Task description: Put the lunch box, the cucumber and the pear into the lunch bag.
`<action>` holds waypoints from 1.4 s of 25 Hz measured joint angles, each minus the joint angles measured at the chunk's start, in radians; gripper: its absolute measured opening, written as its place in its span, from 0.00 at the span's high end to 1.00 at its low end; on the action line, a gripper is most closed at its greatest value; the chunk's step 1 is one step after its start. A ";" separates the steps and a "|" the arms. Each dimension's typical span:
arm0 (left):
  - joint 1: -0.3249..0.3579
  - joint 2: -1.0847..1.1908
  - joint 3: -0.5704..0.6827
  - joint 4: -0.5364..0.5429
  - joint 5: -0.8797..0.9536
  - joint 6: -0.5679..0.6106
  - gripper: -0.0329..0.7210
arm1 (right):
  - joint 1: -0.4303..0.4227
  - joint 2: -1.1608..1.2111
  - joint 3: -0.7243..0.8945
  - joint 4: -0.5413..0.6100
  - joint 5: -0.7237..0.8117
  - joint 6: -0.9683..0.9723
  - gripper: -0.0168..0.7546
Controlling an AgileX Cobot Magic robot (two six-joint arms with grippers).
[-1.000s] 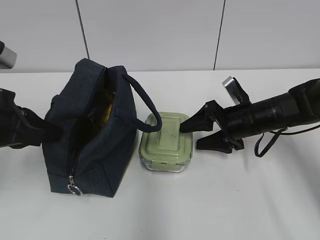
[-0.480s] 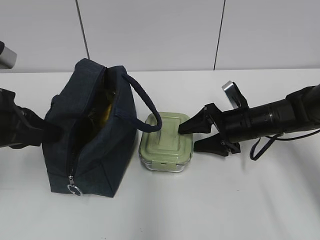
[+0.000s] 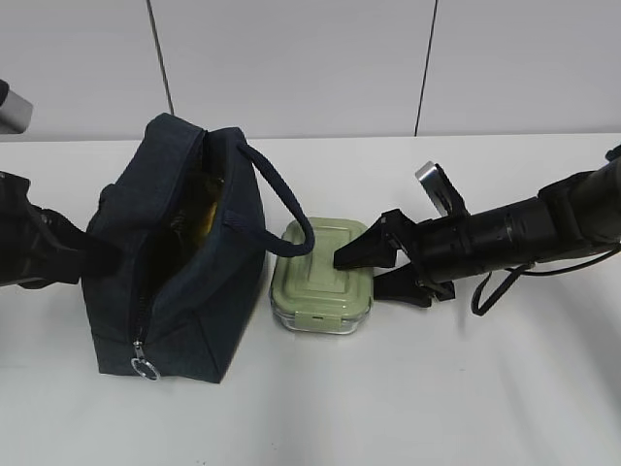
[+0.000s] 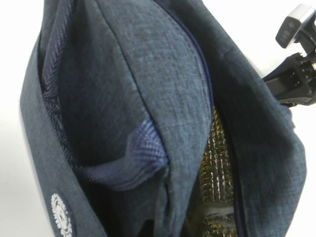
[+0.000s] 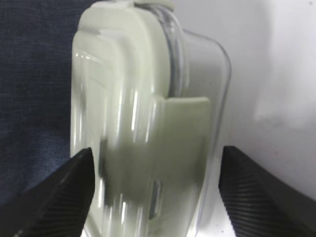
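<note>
The lunch bag point(image 3: 179, 267) stands open on the white table, and its navy fabric fills the left wrist view point(image 4: 148, 89). The lunch box point(image 3: 323, 277), with its sage-green lid, sits just right of the bag. My right gripper point(image 3: 359, 275) is open, with one jaw on each side of the box's right end. In the right wrist view the box point(image 5: 148, 123) lies between the spread fingers of the gripper point(image 5: 155, 168). My left arm point(image 3: 44, 248) presses against the bag's left wall, its fingers hidden. A yellowish patch point(image 3: 201, 218) shows inside the bag. The cucumber and the pear are out of view.
The bag's loop handle point(image 3: 286, 214) droops over the box's left edge. The zipper ring pull point(image 3: 146, 368) hangs at the bag's near end. Foil lining point(image 4: 217, 163) shows in the opening. A white panelled wall runs behind the table.
My right gripper has moved left and down toward the lunch box, and its open jaws now flank the box's right end. The bag, box and left arm have not moved.
</note>
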 joint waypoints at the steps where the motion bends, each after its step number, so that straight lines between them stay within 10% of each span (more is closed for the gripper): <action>1: 0.000 0.000 0.000 0.000 0.000 0.000 0.96 | 0.000 0.000 0.000 0.000 -0.004 -0.005 0.23; 6: 0.000 0.000 0.000 0.000 0.000 0.000 0.96 | 0.000 0.000 0.000 0.011 -0.003 -0.007 0.55; 35: 0.000 0.000 0.000 0.002 0.000 0.000 0.96 | -0.059 -0.421 -0.065 -0.191 0.036 0.173 0.55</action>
